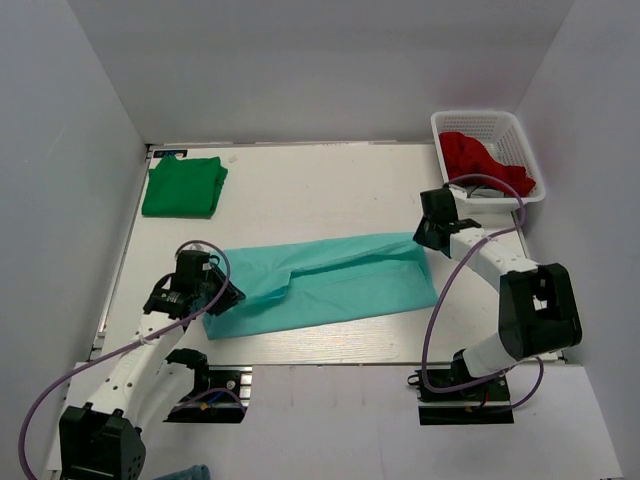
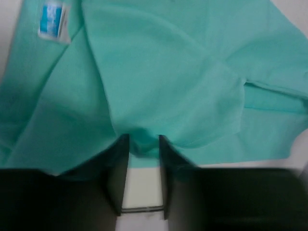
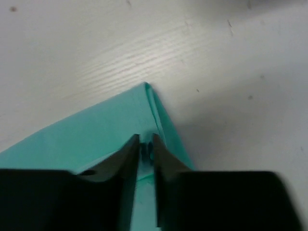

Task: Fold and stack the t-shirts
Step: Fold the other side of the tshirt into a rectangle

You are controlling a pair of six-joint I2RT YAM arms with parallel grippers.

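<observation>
The light teal t-shirt (image 1: 320, 285) lies as a long folded band across the middle of the worktop (image 1: 330, 185), its long axis running from 9 to 3 o'clock. My left gripper (image 2: 143, 142) sits at the 9 o'clock end, jaws slightly apart with the hem loose between them. My right gripper (image 3: 146, 142) is at the 2 o'clock corner, jaws a narrow slit over cloth; I cannot tell whether it is clamped. The folded green t-shirt (image 1: 183, 187) lies well apart at 10 o'clock.

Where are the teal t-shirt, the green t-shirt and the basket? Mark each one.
light teal t-shirt (image 1: 340, 285), top view, middle of the strip
emerald green t-shirt (image 1: 183, 188), top view, centre of the fold
white basket (image 1: 478, 114), top view, far rim
</observation>
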